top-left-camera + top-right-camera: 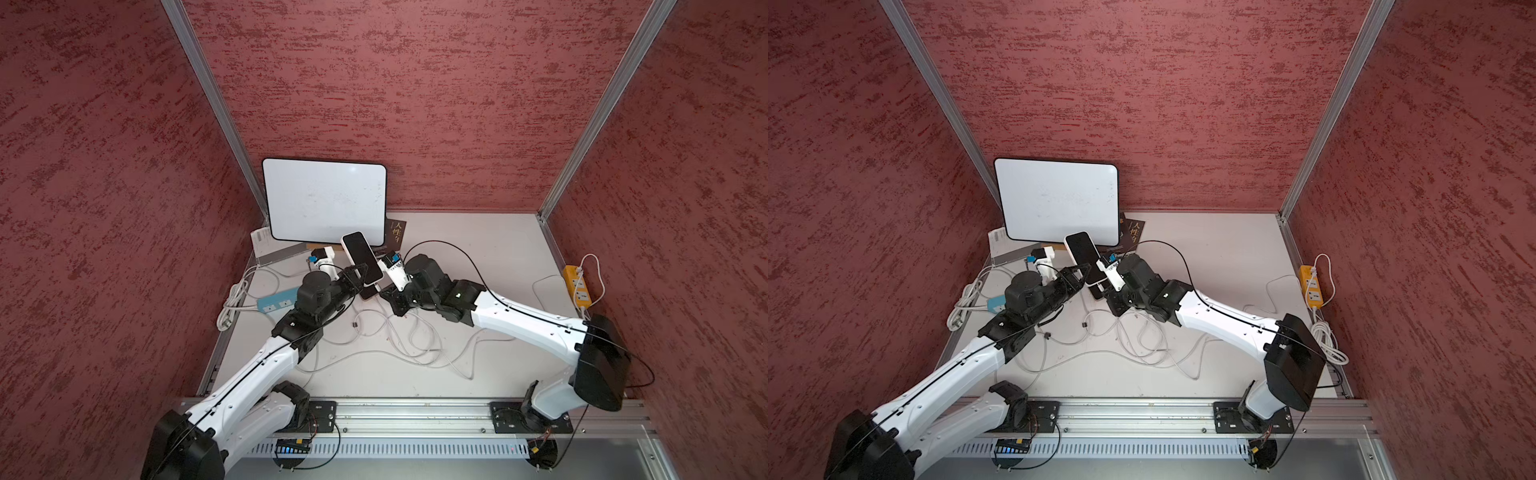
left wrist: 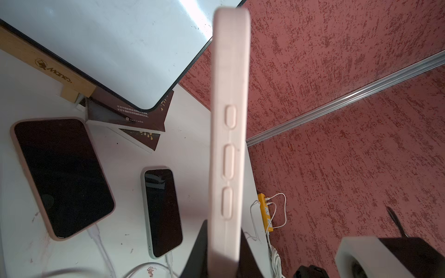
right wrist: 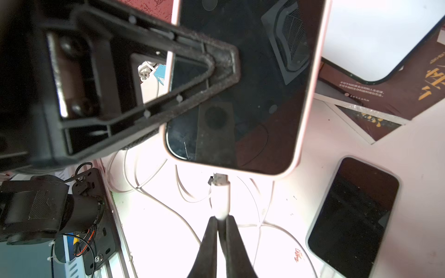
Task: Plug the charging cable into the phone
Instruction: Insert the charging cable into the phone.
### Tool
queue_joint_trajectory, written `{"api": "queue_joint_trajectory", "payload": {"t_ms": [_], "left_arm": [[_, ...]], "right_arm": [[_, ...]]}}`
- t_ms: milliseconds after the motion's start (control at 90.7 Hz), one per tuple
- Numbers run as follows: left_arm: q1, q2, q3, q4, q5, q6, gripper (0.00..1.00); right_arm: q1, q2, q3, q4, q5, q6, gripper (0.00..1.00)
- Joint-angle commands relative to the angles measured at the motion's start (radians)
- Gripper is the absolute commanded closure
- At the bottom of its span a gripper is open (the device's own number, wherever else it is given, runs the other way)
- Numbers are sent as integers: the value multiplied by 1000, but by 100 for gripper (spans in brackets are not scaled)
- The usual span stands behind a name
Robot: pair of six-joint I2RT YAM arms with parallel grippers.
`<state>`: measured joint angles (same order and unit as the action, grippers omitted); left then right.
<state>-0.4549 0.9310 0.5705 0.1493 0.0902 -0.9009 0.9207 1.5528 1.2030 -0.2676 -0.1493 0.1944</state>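
Left arm and right arm: both reach from the front rail and converge over the left-middle of the table.

Left tool: clamped across the pink-cased phone, holding it raised clear of the table, tilted, dark screen upward, lower end toward the right arm.

Right tool: fingers pinched tight on the white charging cable, just behind its plug.

The right wrist view alone shows the metal plug tip right at the phone's bottom edge; whether it has entered the port cannot be told. In both top views this junction is too small to judge.

The left wrist view alone shows the phone's side edge with three buttons, and two other phones lying flat on the table, one pink-cased, one pale-cased, each with a white cable at its lower end.
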Motion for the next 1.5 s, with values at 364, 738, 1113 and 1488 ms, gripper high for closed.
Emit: {"api": "queue_joint_trajectory", "payload": {"t_ms": [364, 738, 1113, 1488], "left_arm": [[-4, -21, 36, 64, 28, 30, 100], [-4, -13, 25, 70, 38, 33, 100], [-6, 11, 6, 85, 31, 30, 100], [-11, 19, 7, 68, 19, 60, 100]], "right_arm": [[-21, 15, 9, 6, 0, 32, 100], [-33, 15, 26, 3, -25, 60, 100], [-33, 29, 62, 10, -8, 92, 100], [-33, 41, 102, 10, -3, 98, 100]]}}
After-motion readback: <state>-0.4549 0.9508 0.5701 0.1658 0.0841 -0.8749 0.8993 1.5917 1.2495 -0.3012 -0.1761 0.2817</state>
